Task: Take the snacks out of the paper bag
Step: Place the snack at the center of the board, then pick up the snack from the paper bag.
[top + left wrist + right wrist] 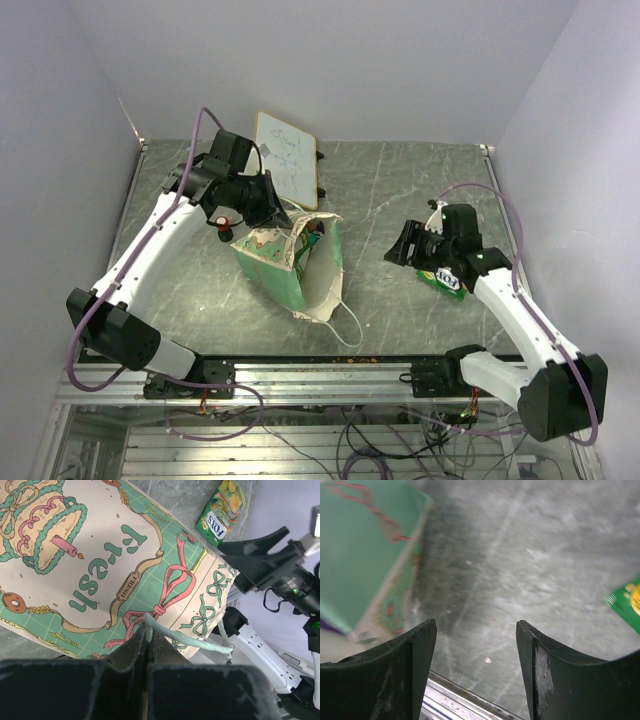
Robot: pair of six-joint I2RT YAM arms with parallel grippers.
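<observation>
On the surface (400, 185) the cream-and-mint paper bag (270, 262) is seen tipped, mouth open, its string handle (210, 647) pinched by the left jaws; right jaws are held wide, empty.

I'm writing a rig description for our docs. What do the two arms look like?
Both the left arm and right arm have white links, black joints and black jaws. A purple cable loops along each.
</observation>
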